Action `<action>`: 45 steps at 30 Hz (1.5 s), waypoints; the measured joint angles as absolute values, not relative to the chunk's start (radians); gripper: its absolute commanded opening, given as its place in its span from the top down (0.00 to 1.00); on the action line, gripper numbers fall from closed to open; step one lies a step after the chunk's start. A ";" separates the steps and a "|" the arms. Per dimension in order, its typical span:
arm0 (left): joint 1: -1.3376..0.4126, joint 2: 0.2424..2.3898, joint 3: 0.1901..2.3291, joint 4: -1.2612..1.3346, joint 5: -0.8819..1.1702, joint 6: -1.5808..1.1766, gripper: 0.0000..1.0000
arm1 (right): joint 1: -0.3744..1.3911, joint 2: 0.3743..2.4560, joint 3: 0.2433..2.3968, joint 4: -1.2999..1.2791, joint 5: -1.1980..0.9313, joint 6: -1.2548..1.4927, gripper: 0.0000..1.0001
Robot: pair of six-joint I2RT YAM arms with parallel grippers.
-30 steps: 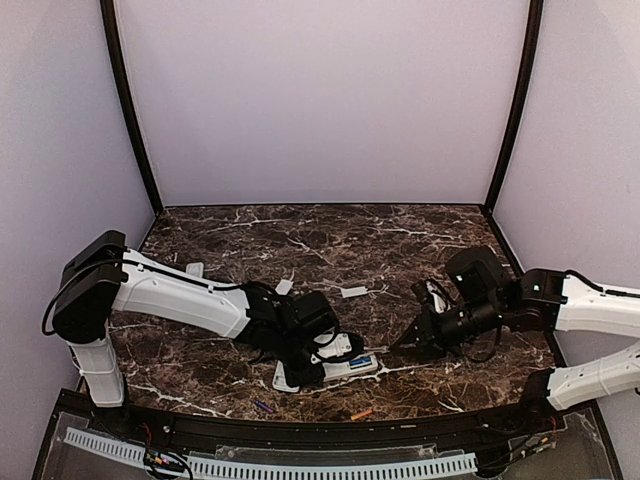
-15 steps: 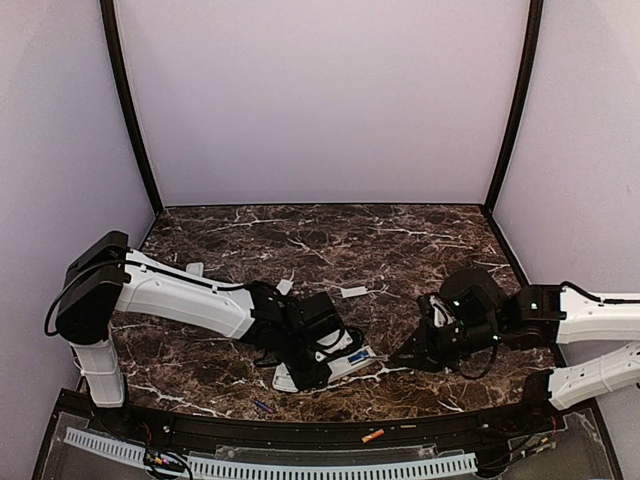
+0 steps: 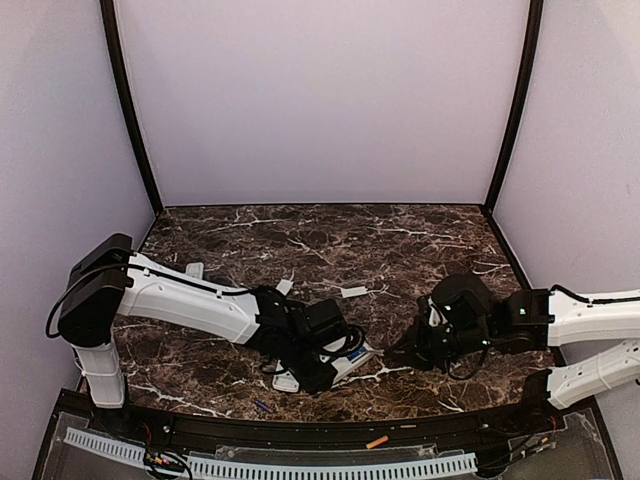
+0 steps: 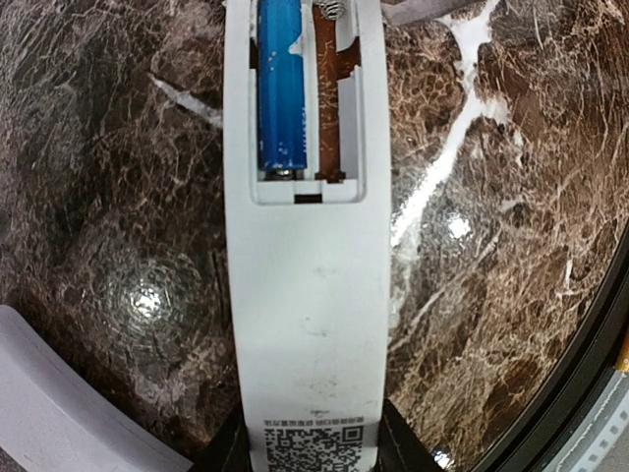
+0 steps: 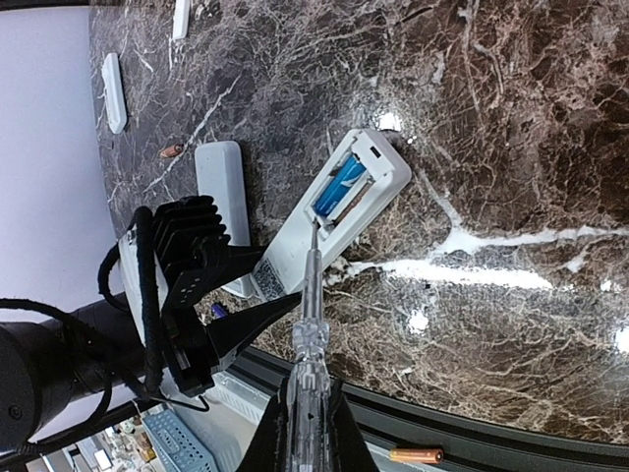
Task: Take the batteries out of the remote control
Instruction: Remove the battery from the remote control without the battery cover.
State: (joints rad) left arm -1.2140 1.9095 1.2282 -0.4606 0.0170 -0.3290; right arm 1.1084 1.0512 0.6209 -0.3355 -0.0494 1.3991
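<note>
Glossy brown-veined marble bench [image 3: 400, 240]. By its near edge lies a long white plastic remote [image 4: 305, 324], pinched at one end by the left jaws, back compartment [image 4: 329, 108] open. The right jaws clamp a slim clear-handled probe [image 5: 308, 324], tip at that compartment. One blue cylindrical battery [image 4: 283, 88] sits inside.

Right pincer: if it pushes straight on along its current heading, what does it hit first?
The right pincer holds a tool that leads: its tip meets the remote at the open battery bay, by the blue battery. It may already touch; depth is unclear.
</note>
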 measured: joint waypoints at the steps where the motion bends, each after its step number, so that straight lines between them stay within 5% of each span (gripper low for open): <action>1: -1.218 1.911 1.230 -0.463 0.008 -0.331 0.84 | 1.108 1.055 0.621 -0.336 -0.050 1.403 1.00; 27: -1.262 1.938 1.275 -0.514 -0.088 -0.338 0.84 | 1.116 1.219 0.647 -0.283 -0.033 1.468 1.00; 45: -1.261 1.938 1.275 -0.514 -0.082 -0.344 0.85 | 1.126 1.077 0.439 -0.072 0.036 1.544 1.00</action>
State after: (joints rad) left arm -1.2613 1.9385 1.2747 -0.5144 -0.0822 -0.3439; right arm 1.1263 1.0775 0.4389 -0.0719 0.0360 1.5440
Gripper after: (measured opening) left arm 0.365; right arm 0.085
